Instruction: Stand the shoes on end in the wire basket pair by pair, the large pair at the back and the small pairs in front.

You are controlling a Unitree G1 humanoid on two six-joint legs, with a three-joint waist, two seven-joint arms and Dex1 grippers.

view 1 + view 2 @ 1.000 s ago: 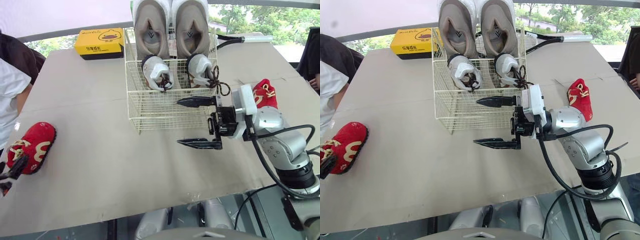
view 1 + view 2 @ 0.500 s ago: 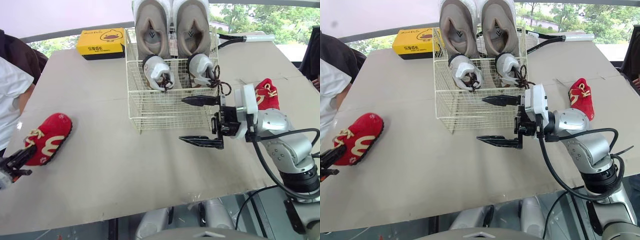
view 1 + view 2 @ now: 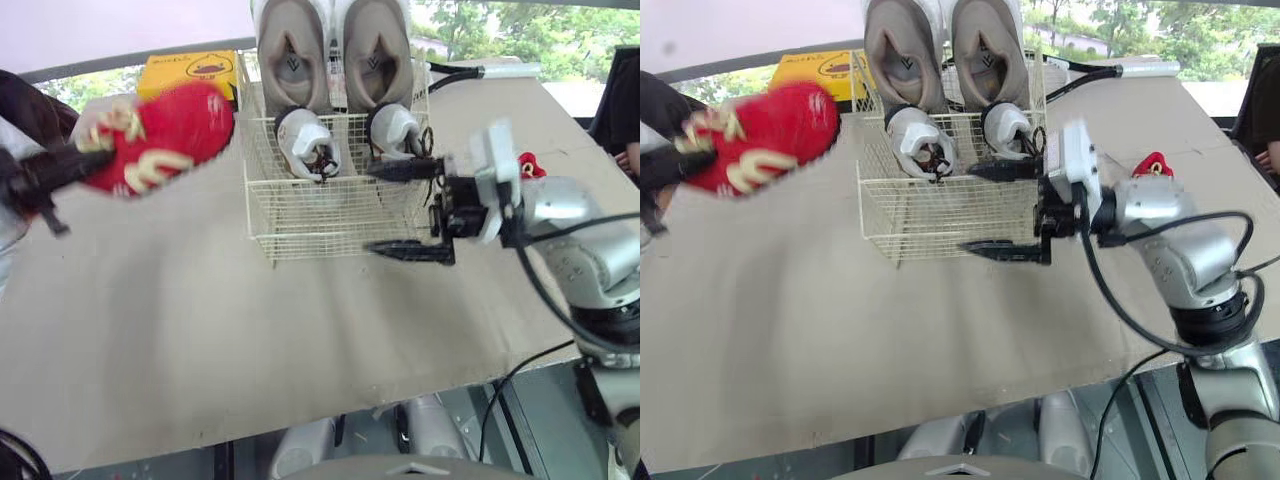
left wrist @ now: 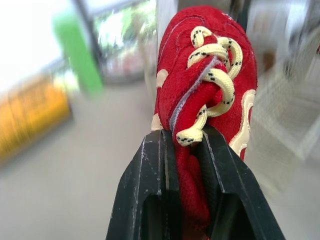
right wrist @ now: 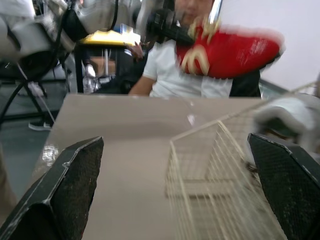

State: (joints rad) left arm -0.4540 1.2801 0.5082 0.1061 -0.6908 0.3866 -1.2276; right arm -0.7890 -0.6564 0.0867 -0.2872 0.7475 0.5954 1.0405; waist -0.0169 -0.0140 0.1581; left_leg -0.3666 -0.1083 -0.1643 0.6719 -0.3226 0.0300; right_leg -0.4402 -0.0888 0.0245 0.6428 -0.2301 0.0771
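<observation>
My left gripper [image 4: 192,145] is shut on the heel end of a red shoe [image 3: 160,135] with cream laces, holding it in the air just left of the wire basket [image 3: 330,236]. The basket holds a large grey pair [image 3: 290,50] upright at the back and a small white pair [image 3: 310,140] in front of it. My right gripper [image 3: 385,210] is open and empty at the basket's front right corner. The second red shoe [image 3: 1150,163] lies on the table behind my right arm.
A yellow box [image 3: 190,68] sits at the table's back left, behind the raised shoe. A person in a white shirt [image 5: 190,75] is at the table's left side, and another person [image 3: 625,100] at the right edge. A racket lies behind the basket.
My left gripper closed on the red shoe at the table's left and lifted it up and rightwards, toward the basket. The right gripper stayed open beside the basket. The camera shifted slightly.
</observation>
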